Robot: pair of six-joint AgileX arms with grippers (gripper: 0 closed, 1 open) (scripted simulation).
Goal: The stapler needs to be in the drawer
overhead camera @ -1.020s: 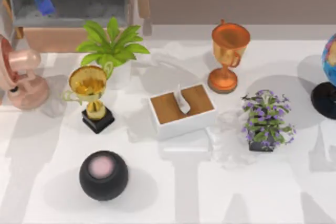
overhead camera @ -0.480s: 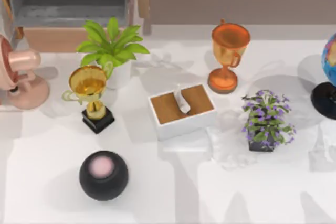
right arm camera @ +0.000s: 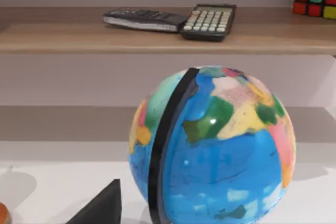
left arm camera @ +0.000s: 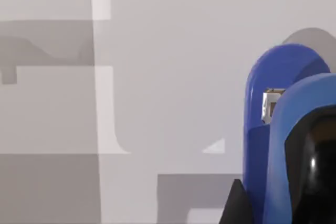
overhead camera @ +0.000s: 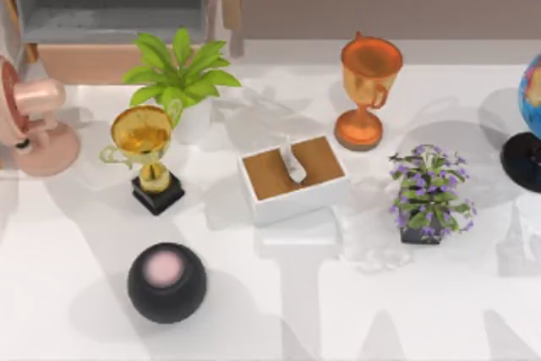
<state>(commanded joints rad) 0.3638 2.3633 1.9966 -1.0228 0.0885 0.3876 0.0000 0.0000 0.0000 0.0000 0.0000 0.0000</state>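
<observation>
Closest to the left wrist camera: a small, elongated bright-blue stapler with a black top arm, upright and right against the lens, clamped in the left gripper. Looks closed only as far as the stapler's body allows, with one dark fingertip at its side. Hangs over a pale grey surface crossed by shadows; cannot tell whether that is the drawer floor. Not yet released, so judged to be the placing step. To do it well: lower straight down until the stapler is near the floor and inside the walls, part the fingers just enough to free it, then lift vertically so nothing drags it back out. Avoid any sideways swing near the front panel. On the table, from the near edge outward: a round black ball with a pink top, a white tissue box with a brown lid, a gold trophy on a black base, a leafy green potted plant. Farthest back, at the top view's left: the wide open drawer, with grey inner walls and a pale tan wooden front. Over at the table's right: the right gripper, parked beside a blue world globe; cannot tell its state.
</observation>
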